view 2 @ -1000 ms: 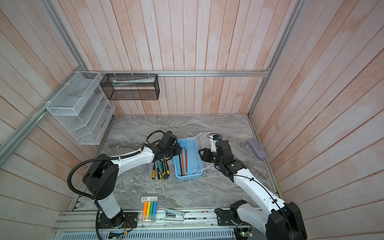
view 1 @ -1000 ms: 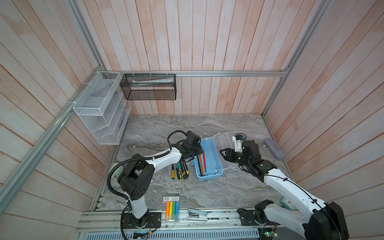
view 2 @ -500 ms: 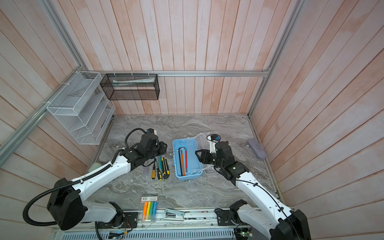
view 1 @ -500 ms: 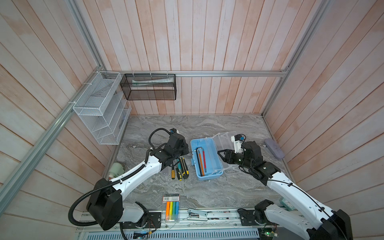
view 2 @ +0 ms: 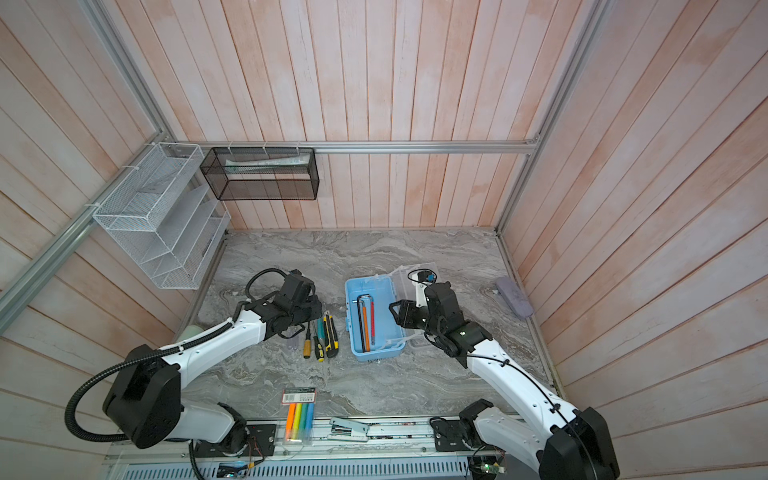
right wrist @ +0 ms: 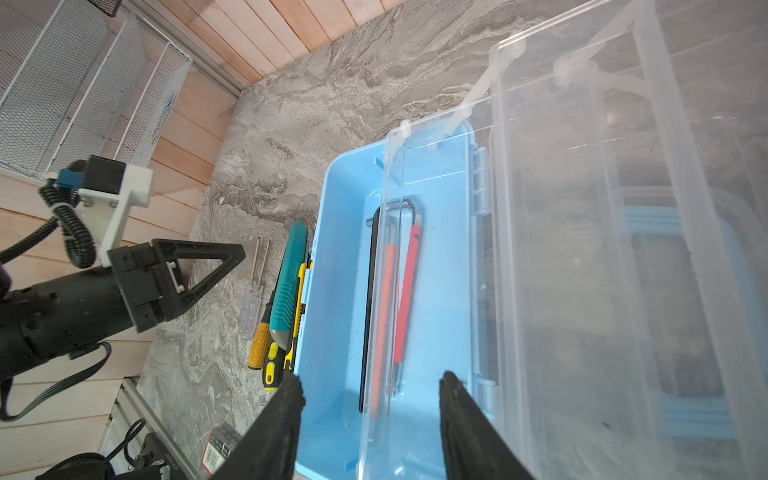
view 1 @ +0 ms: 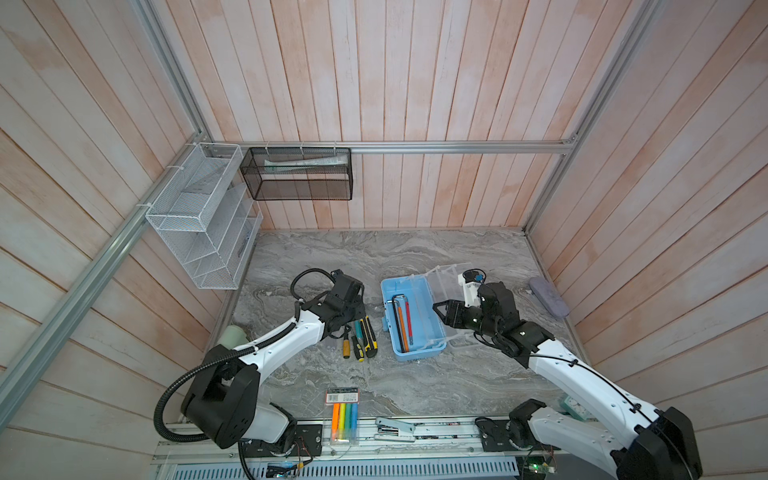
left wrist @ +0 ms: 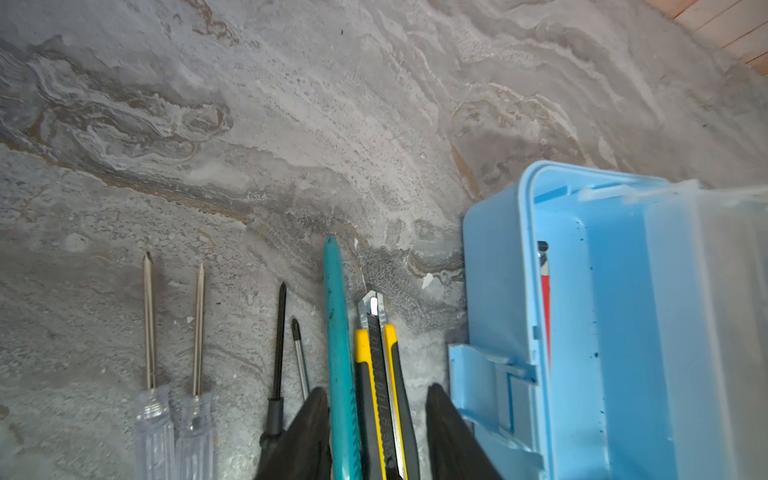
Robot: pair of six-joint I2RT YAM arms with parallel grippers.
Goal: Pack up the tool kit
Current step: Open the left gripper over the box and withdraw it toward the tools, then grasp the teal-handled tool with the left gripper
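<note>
Two grippers standing spread, pinching nothing, left gripper (left wrist: 376, 399) straddling a teal cutter (left wrist: 338, 332) and a yellow knife (left wrist: 376, 374) lying on the table (view 1: 374, 257) just beside the tool kit (view 1: 415, 354), right gripper (right wrist: 370, 382) hanging over the tool kit, sitting open mid-table, its clear lid (view 1: 446, 282) lying swung rightward.

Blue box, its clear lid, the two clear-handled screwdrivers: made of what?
Blue box: looks like moulded plastic, smooth and slightly glossy, with a rounded rim and a moulded latch.
Lid: probably clear plastic; the table shows through it, and it has moulded ribs.
Screwdrivers: bare metal shafts with a dull shine; fluted see-through handles, likely plastic.
</note>
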